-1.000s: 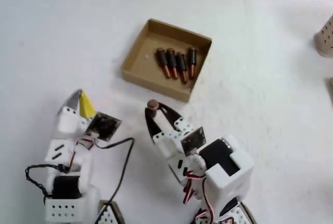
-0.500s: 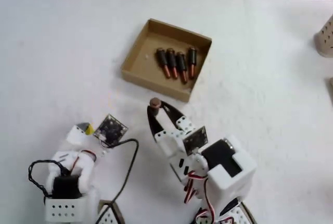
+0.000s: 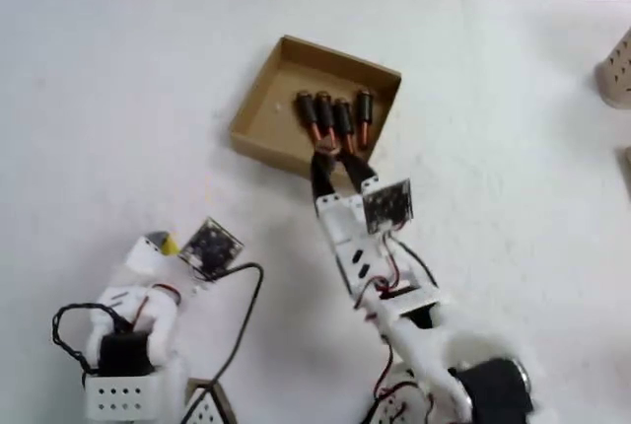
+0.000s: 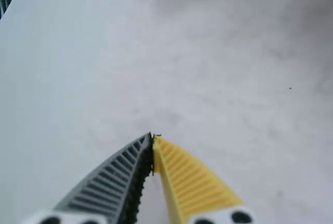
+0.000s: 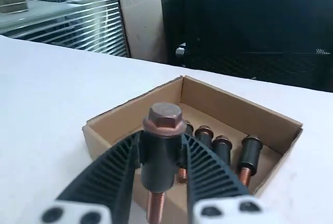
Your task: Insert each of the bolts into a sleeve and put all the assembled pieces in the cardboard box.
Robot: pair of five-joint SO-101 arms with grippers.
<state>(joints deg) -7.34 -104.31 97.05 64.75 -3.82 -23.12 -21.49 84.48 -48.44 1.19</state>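
The cardboard box [image 3: 258, 106] [image 5: 250, 113] lies open at the table's middle, with several assembled bolt-and-sleeve pieces [image 3: 333, 120] [image 5: 222, 147] lying side by side in it. My right gripper [image 3: 331, 163] [image 5: 160, 153] is at the box's near wall, shut on an assembled bolt [image 5: 158, 159] [image 3: 327, 148], a copper bolt through a black sleeve, held upright with its hex head up. My left gripper [image 4: 152, 141] [image 3: 158, 241] rests shut and empty over bare table at the near left, one finger grey, one yellow.
A pale perforated object [image 3: 617, 71] stands at the table's far right edge. Cables [image 3: 232, 316] trail from both arm bases near the front edge. White table [image 3: 118, 89] spreads wide to the left of the box.
The right arm has reached forward, carrying the assembled bolt from open table up to the box's near wall. The left arm pulled back toward its base and now holds still.
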